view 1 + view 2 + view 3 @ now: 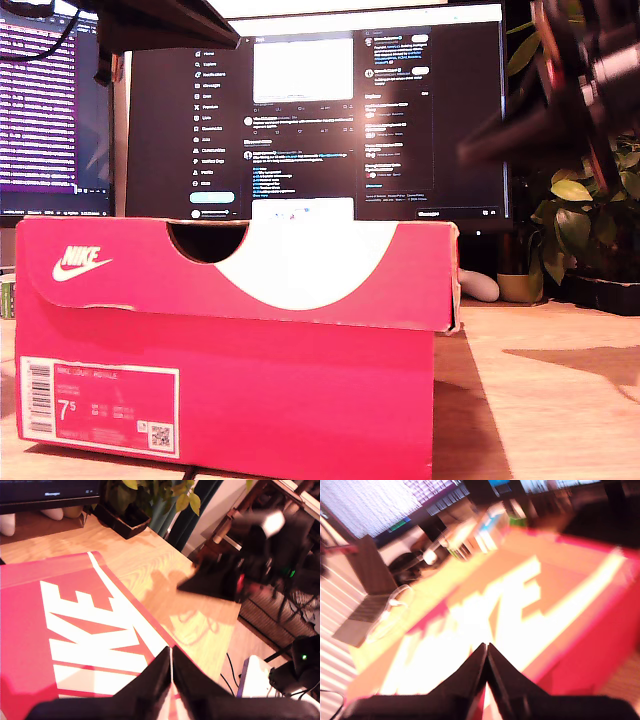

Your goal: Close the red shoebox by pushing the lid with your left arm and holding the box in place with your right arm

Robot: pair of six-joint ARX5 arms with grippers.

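On the wooden desk (pixel 560 400), filling most of the exterior view's left and centre, sits the red shoebox (pixel 230 400), label end toward the camera, and its lid (pixel 240 270) already lies flat over the base with only a slight lift at the corner on the exterior view's right. Behind it stands a dark monitor (pixel 320 110), with a potted plant (pixel 585 215) further back on the exterior view's right. We judge the closing essentially done: the lid's skirt overlaps the base along the whole visible front, so what remains is at most a final press to seat that raised corner. A blurred dark arm (pixel 560 90) hangs high at the exterior view's upper right, well clear of the box; we cannot say from the wrist views which arm it is. Our first gripper (pixel 171 672) hovers above the lid's printed top near one long edge, jaws pressed together with nothing between them, which suits pushing with a closed tip rather than grasping. Our second gripper (pixel 486 667) likewise hangs over the lid top, fingers clenched and empty; the picture is motion-blurred, so contact with the cardboard cannot be confirmed. Neither tip visibly touches the box.
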